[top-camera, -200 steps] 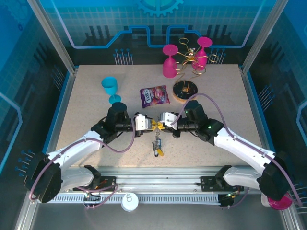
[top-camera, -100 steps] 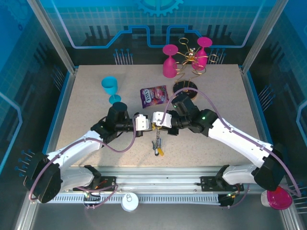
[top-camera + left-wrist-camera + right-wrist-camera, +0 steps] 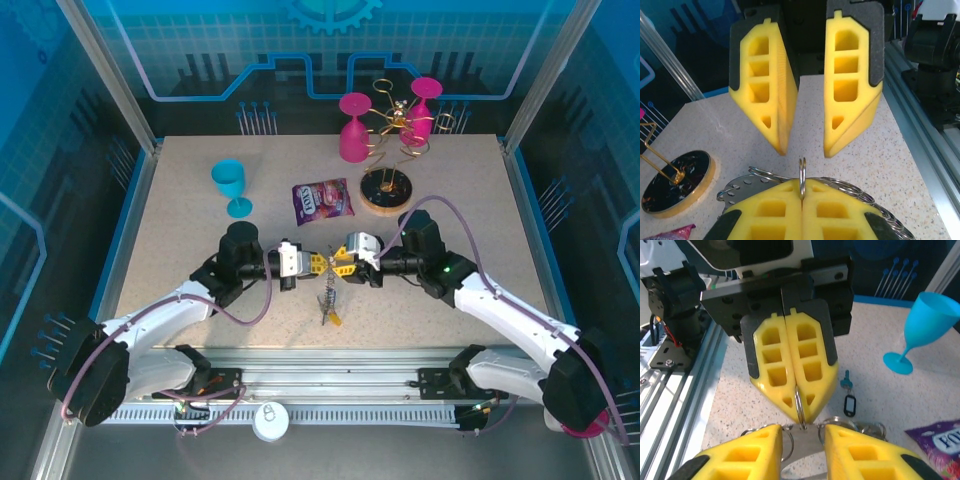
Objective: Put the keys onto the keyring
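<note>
Near the front middle of the tabletop (image 3: 180, 230), we see our two end effectors meeting tip to tip. Our left end effector (image 3: 801, 192) has its yellow fingers (image 3: 770, 220) pressed together, pinching the keyring (image 3: 801, 175), which stands upright and edge-on in the seam between them. More thin grey wire loops (image 3: 850, 186) fan out flat to either side of those fingers.

Our right end effector (image 3: 804, 149) faces it with its fingers spread, one tip on each side of the top of the ring and just beside it. We cannot tell whether they touch it. From the right wrist we see the same ring running down between the closed left fingers, with a flat metal piece (image 3: 805, 437) and small rings in the gap between the spread right fingers.

The keys (image 3: 328, 300) form a small cluster directly below the meeting point, a yellow-orange tag at its near end. We cannot tell whether they hang or lie on the surface. A blue key (image 3: 846, 381) and a black tag (image 3: 848, 405) show just beyond the left fingers.

Well behind sit a purple packet (image 3: 322, 199), a blue goblet (image 3: 232, 185), and a round wooden base (image 3: 386, 192) carrying a gold wire rack (image 3: 395, 130), with pink glasses (image 3: 353, 130) beside it.
</note>
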